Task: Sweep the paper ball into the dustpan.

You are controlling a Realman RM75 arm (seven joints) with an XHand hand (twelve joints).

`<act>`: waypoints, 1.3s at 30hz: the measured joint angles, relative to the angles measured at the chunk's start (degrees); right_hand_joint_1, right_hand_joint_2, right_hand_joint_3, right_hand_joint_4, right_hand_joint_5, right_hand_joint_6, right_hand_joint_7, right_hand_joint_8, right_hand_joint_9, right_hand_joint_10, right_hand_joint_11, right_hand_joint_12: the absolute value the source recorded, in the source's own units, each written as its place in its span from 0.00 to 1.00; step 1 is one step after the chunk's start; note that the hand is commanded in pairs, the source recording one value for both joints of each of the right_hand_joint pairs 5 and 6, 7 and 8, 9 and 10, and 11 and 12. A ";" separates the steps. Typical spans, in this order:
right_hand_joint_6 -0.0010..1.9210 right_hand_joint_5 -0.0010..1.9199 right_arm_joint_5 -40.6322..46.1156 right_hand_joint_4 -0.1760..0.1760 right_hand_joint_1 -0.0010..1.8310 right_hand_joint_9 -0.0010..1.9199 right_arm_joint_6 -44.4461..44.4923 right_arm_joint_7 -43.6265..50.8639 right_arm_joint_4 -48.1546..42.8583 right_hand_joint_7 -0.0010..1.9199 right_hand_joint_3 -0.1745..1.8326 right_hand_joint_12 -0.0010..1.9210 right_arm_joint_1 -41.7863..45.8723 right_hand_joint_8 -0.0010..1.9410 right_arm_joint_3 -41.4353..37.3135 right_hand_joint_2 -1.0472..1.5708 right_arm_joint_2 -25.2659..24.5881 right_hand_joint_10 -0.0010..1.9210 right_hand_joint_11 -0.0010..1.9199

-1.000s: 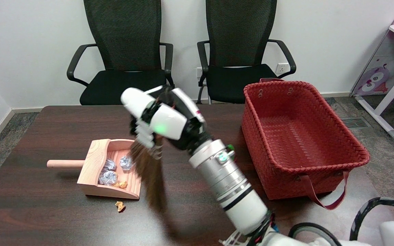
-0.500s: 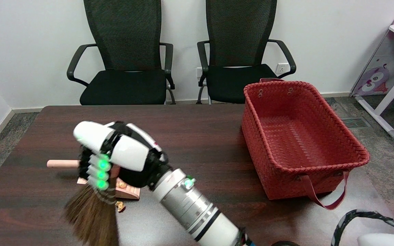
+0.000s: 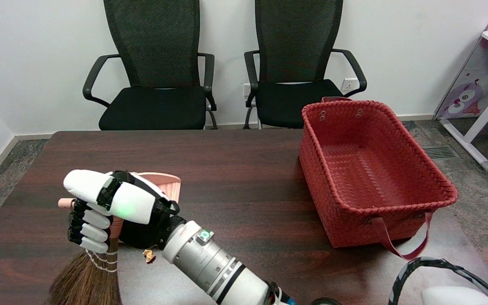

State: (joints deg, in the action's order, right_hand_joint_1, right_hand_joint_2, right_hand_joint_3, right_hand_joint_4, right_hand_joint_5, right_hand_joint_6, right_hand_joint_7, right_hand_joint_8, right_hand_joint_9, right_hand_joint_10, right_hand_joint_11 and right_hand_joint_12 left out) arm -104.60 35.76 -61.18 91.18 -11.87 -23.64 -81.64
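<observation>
Head view: right hand [image 3: 112,207] hides most of the dustpan [image 3: 172,186]; fingers [image 3: 93,231] grip the broom [image 3: 89,279]; paper ball [image 3: 148,255] lies just right.

The table [image 3: 235,169] is dark wood, smooth with a soft sheen and visible grain. The dustpan [image 3: 172,186] is pale, unfinished-looking wood, matt, as is its round handle [image 3: 64,203]. The broom [image 3: 89,281] has coarse brown straw bristles bound with pale cord. The hand [image 3: 112,209] wears glossy white plastic shells over matt black parts; its wrist [image 3: 197,256] is brushed silver metal. The paper ball [image 3: 148,255] is crumpled yellowish paper (rough, creased). The basket [image 3: 371,161] is woven red plastic, slightly shiny. The chairs [image 3: 155,63] have black mesh backs and matt cloth seats.
</observation>
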 measured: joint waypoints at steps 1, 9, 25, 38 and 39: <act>1.00 1.00 -0.04 0.50 0.54 1.00 -0.12 -0.46 -0.58 1.00 0.89 1.00 -0.24 0.99 0.01 1.00 -0.20 1.00 1.00; 1.00 1.00 -0.38 0.51 0.53 1.00 -0.71 -2.82 -4.58 1.00 0.94 1.00 -1.68 0.99 -0.11 1.00 -1.31 1.00 1.00; 1.00 1.00 -0.66 0.52 0.52 1.00 0.48 -4.46 -11.27 1.00 0.97 1.00 -3.21 0.99 -0.91 1.00 -2.30 1.00 1.00; 1.00 1.00 -0.71 0.53 0.52 1.00 2.78 -4.82 -15.19 1.00 1.00 1.00 -3.97 0.99 -1.28 1.00 -2.41 1.00 1.00; 1.00 1.00 -0.71 0.53 0.52 1.00 2.98 -4.82 -15.35 1.00 1.00 1.00 -3.97 0.99 -1.29 1.00 -2.40 1.00 1.00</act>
State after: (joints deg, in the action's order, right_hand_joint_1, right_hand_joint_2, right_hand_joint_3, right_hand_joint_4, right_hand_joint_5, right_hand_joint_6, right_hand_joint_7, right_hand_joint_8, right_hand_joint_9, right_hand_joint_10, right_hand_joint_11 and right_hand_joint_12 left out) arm -105.31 38.75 -66.00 75.84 -15.84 -24.93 -84.04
